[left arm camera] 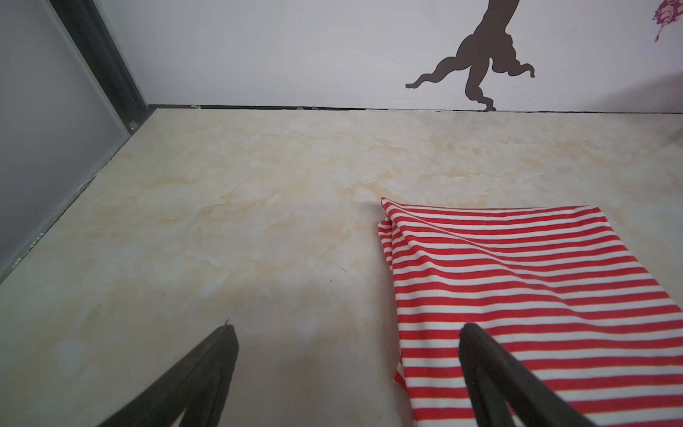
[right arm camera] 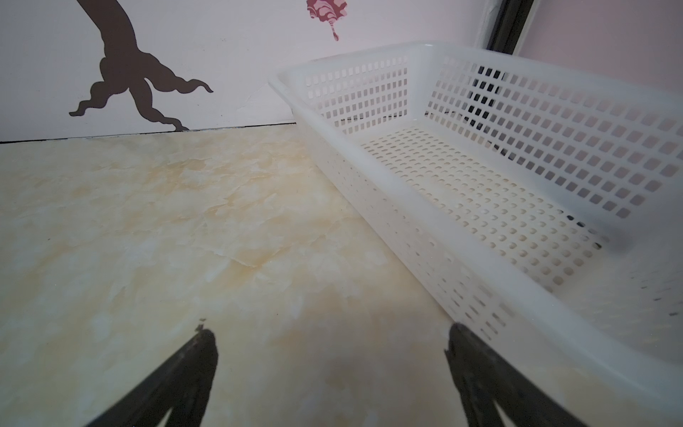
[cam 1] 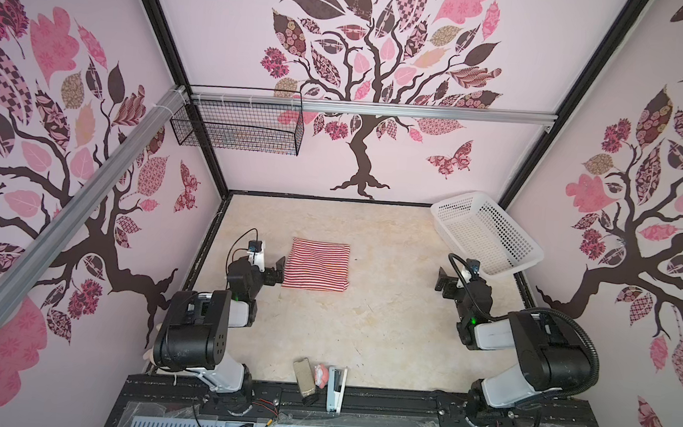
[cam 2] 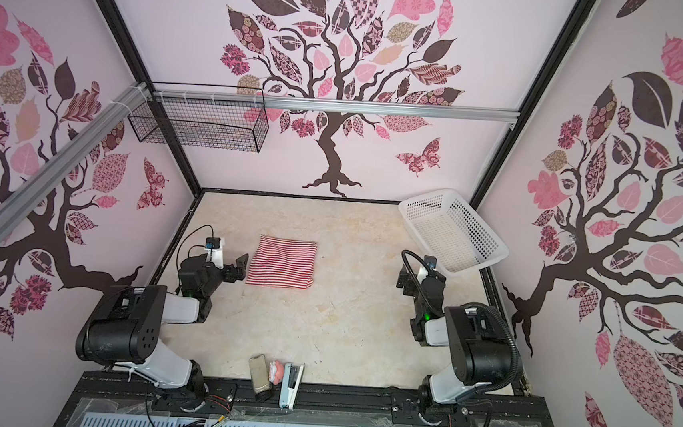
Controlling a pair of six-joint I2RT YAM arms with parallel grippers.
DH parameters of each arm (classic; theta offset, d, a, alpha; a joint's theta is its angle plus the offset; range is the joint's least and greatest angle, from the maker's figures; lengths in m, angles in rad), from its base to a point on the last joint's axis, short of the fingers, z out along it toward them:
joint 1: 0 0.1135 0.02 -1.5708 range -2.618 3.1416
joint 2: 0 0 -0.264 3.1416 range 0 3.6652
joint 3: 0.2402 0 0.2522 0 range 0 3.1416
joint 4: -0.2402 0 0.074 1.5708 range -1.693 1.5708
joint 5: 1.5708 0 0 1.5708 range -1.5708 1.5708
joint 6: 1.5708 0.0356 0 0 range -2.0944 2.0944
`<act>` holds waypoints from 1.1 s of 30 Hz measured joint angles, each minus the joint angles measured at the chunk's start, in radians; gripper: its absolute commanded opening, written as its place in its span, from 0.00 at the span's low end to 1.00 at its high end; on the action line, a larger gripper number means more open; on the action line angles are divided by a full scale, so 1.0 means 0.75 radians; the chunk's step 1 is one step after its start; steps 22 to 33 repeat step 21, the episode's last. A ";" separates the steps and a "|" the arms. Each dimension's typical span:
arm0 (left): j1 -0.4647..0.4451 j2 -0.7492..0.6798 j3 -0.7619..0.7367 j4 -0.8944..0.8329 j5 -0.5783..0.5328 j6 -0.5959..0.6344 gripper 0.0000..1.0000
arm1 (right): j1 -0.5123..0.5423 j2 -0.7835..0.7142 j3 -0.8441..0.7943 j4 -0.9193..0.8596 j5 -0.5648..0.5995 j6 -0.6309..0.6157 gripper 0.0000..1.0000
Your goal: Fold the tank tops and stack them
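Both arms are sitting folded up, nothing dramatic. The left arm (cam 1: 197,328) is rising from its base at the near left with the elbow bent. Its forearm is heading toward the far side and its wrist is turning in toward the middle. The left gripper (cam 1: 279,273) is hanging low with its jaws spread wide and nothing between them. In the left wrist view its two black fingers (left arm camera: 207,369) are standing well apart. The right arm (cam 1: 550,352) is doing the mirror version from the near right, forearm reaching far and a bit left. The right gripper (cam 1: 444,282) is gaping wide too and gripping nothing, with its fingers (right arm camera: 184,373) splayed out.
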 measured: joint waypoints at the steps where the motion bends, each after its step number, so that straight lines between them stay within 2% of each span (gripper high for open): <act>1: 0.000 0.000 0.000 0.000 0.000 0.000 0.97 | -0.001 0.000 0.001 -0.002 0.001 0.001 1.00; 33: -0.043 -0.001 0.002 -0.013 -0.060 0.003 0.97 | -0.002 0.000 0.001 -0.003 0.000 0.001 1.00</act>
